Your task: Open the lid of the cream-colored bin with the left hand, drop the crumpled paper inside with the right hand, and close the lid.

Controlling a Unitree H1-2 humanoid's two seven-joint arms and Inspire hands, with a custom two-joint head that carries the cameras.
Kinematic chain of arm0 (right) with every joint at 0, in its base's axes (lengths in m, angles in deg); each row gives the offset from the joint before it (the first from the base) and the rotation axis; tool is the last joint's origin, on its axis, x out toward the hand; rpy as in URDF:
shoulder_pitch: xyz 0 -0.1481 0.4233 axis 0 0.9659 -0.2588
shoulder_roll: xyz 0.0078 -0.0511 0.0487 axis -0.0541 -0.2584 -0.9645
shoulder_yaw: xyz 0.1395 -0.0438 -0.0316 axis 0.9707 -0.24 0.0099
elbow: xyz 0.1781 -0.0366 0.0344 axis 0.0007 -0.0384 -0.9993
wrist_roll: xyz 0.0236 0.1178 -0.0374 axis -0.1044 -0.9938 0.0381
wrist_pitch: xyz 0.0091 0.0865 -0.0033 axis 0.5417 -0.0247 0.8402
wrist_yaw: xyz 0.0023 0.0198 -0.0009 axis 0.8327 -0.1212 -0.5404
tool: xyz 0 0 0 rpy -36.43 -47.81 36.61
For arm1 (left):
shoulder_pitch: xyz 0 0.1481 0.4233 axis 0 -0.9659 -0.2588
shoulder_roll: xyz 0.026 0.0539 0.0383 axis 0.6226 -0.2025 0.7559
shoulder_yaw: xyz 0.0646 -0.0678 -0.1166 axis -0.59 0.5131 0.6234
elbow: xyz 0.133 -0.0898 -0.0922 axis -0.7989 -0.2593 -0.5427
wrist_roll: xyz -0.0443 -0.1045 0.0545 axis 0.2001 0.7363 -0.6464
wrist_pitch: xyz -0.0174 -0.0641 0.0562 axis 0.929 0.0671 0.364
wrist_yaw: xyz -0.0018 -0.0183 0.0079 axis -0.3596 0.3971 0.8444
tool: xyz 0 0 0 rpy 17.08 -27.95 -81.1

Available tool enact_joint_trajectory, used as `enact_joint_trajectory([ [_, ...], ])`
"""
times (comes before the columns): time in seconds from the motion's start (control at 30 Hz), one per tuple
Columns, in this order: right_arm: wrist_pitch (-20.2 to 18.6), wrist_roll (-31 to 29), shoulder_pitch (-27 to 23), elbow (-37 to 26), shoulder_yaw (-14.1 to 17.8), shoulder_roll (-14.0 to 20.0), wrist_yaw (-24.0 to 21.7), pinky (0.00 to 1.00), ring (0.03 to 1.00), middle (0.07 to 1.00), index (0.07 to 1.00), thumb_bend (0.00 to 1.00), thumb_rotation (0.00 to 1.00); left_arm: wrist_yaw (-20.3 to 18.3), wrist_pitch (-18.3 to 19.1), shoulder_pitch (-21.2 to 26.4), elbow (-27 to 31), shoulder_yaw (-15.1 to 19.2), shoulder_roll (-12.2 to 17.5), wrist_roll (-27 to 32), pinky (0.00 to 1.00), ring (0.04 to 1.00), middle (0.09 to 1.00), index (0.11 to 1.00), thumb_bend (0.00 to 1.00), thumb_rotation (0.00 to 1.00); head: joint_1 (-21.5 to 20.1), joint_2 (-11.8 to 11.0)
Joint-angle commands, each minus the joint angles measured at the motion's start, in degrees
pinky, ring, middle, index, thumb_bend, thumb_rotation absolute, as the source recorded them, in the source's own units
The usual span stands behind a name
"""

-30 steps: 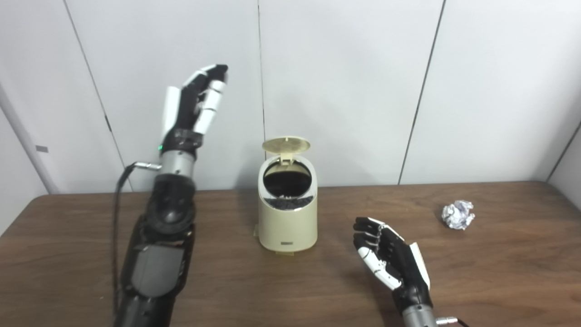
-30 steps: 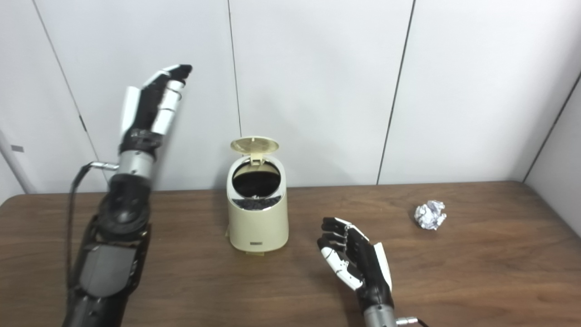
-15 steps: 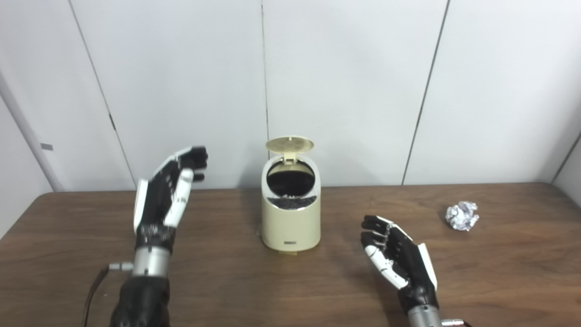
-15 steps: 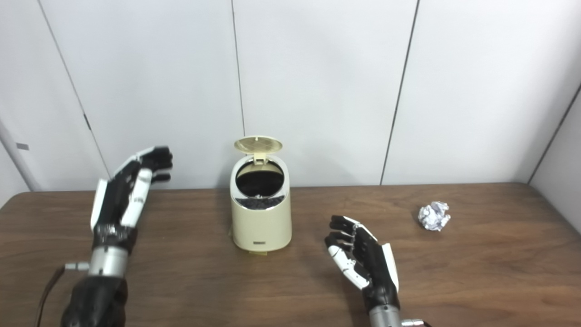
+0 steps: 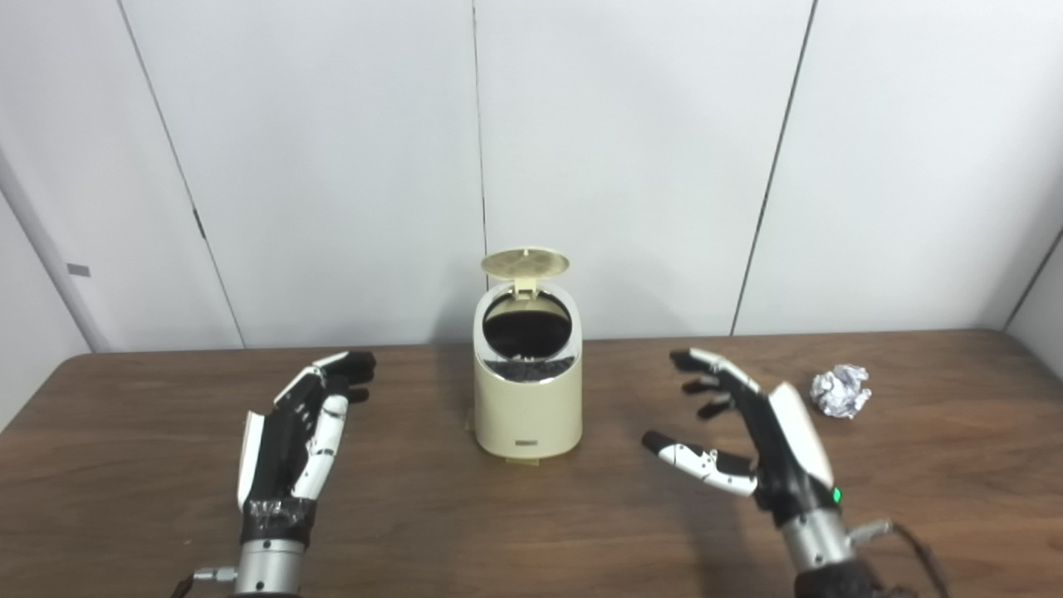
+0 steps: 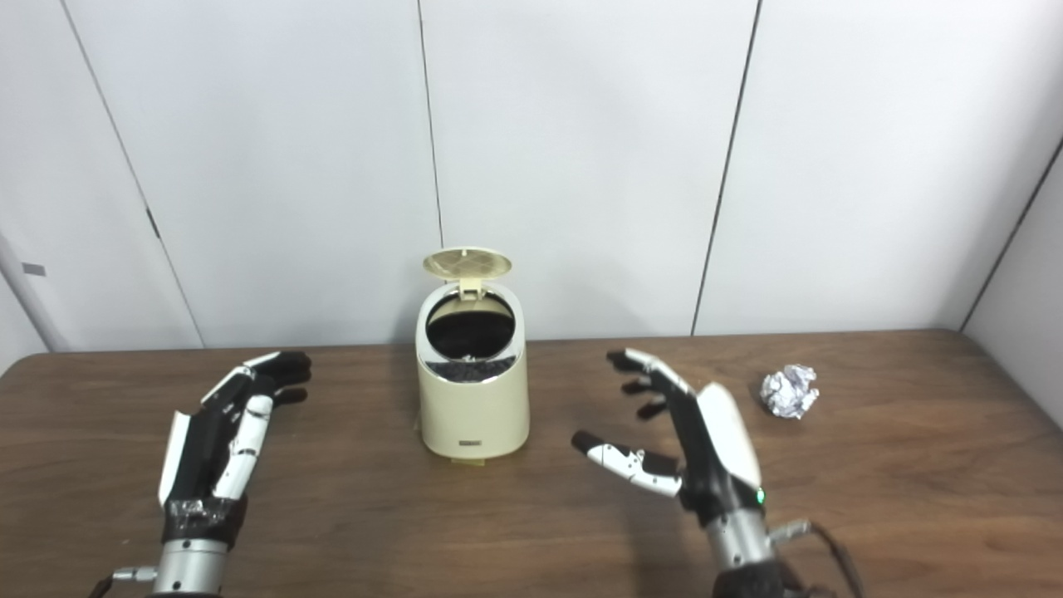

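Bin lid up, both hands empty over counter.
L hand [image 5: 295, 436] low, left of the cream bin [image 5: 526, 390], fingers bent & slightly apart, pointing away from cam. R hand [image 5: 760, 432] right of bin, fingers spread, thumb out toward bin, holding nothing. Lid [image 5: 525, 263] stands open at back. Crumpled paper [image 5: 840, 390] lies on counter [image 5: 415, 515] just right of R hand, not touching.

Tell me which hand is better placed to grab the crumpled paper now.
Right. The right hand is open, beside the crumpled paper; the left hand lies left of the open bin.
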Motion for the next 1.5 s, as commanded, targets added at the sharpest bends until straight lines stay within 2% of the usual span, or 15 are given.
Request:
enact_joint_trajectory([
  [0.0,0.09,5.43,-3.45,-1.00,-0.30,3.95,-0.55,0.65,0.766,0.819,0.822,0.83,0.37,0.23,-3.12,1.32,0.29,-0.03,0.13,-0.15,0.68,0.736,0.732,0.717,0.27,0.68,-0.07,0.03],
  [0.07,-1.81,8.48,-4.85,-0.34,-0.17,7.28,-2.96,0.67,0.789,0.844,0.840,0.87,0.38,0.26,-3.36,0.97,-0.10,0.06,0.14,-0.07,0.68,0.736,0.731,0.717,0.27,0.67,-1.04,0.02],
  [0.27,-5.92,12.18,-8.43,1.77,0.51,13.53,-7.92,0.70,0.844,0.889,0.855,0.96,0.37,-0.30,-3.99,0.32,-0.89,0.58,0.36,1.85,0.68,0.731,0.729,0.716,0.25,0.66,-2.12,0.15],
  [0.43,-13.87,17.08,-12.11,1.77,-0.19,17.25,-18.20,0.69,0.877,0.931,0.834,1.00,0.29,-0.75,-4.93,0.46,-1.57,1.12,1.35,2.32,0.67,0.724,0.724,0.713,0.25,0.66,-4.61,0.38],
  [0.53,-16.68,18.88,-14.19,2.23,-1.01,19.21,-23.61,0.70,0.890,0.944,0.836,1.00,0.26,-1.21,-6.47,0.86,-2.92,1.55,2.12,3.37,0.66,0.721,0.723,0.711,0.26,0.69,-7.09,0.51],
  [0.7,-19.71,20.44,-17.12,4.62,-1.80,21.19,-28.93,0.70,0.889,0.952,0.831,1.00,0.21,-1.32,-6.91,1.12,-4.11,2.21,3.21,3.88,0.65,0.720,0.728,0.717,0.27,0.73,-11.22,0.53],
  [0.93,-20.51,20.41,-20.14,12.02,-2.47,23.42,-29.87,0.65,0.903,0.941,0.822,1.00,0.21,-1.86,-4.61,1.54,-4.34,3.00,3.76,5.49,0.70,0.740,0.744,0.731,0.29,0.72,-15.33,0.15],
  [1.1,-20.61,19.23,-21.08,16.60,-2.57,24.06,-28.71,0.70,0.923,0.946,0.824,1.00,0.21,-1.57,-4.23,1.93,-4.41,3.15,3.38,5.33,0.69,0.741,0.749,0.739,0.26,0.72,-15.37,0.03],
  [1.33,-20.79,18.14,-22.07,21.47,-3.20,24.44,-27.81,0.73,0.933,0.959,0.826,1.00,0.19,-1.43,-3.36,2.13,-3.59,3.08,2.62,5.40,0.67,0.732,0.739,0.725,0.28,0.71,-15.39,-0.27],
  [1.47,-20.77,18.59,-22.78,23.18,-4.43,24.81,-27.31,0.71,0.922,0.960,0.819,0.98,0.20,-1.20,-3.01,1.97,-2.87,3.22,2.57,4.98,0.67,0.726,0.733,0.722,0.28,0.72,-15.62,-0.22],
])
